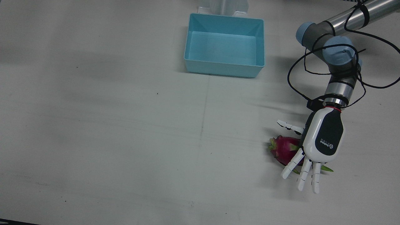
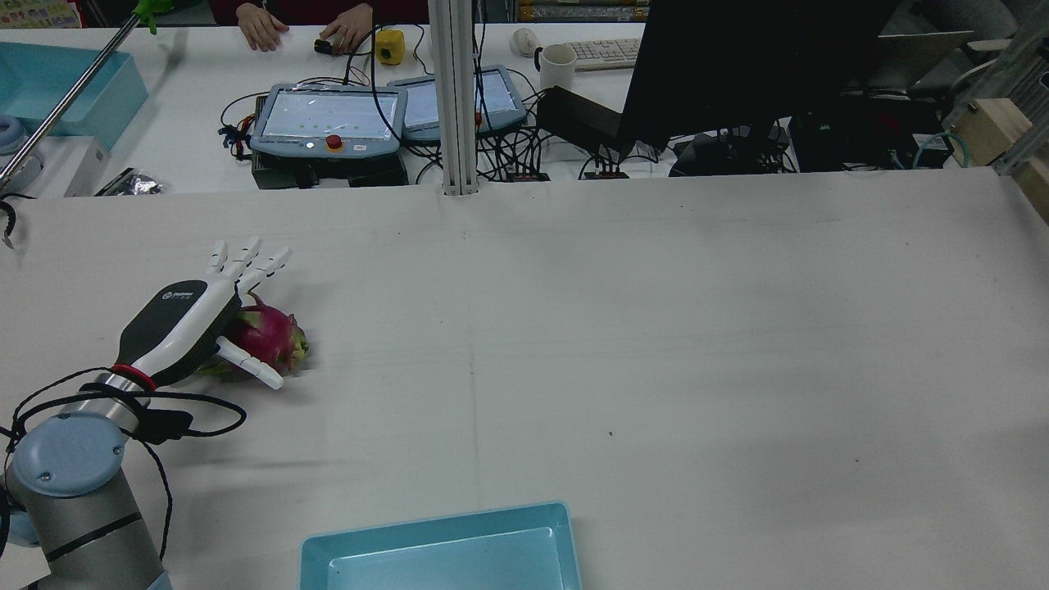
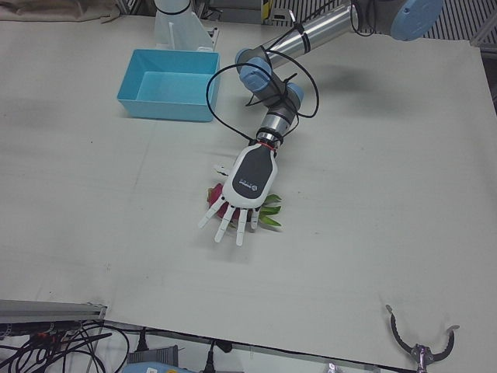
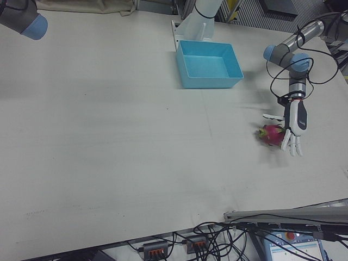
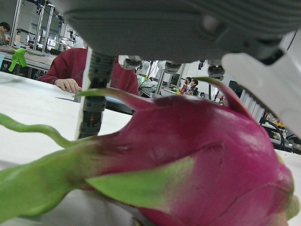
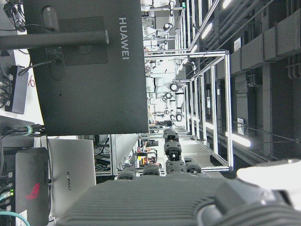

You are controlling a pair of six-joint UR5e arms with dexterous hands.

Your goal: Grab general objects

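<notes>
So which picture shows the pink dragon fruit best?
The left hand view: the dragon fruit fills it, showing pink skin and green scales. In the front, rear and both side-front views it is small, partly hidden under the open left hand.

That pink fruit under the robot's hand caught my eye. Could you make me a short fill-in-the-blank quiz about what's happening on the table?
1. The left hand hovers over a ____ dragon fruit.
2. Its fingers are spread ____, not closed around the fruit.
3. The blue bin holds ____.
4. The fruit lies on the table, ____ the bin.

Missing words: pink; apart; nothing; outside
</notes>
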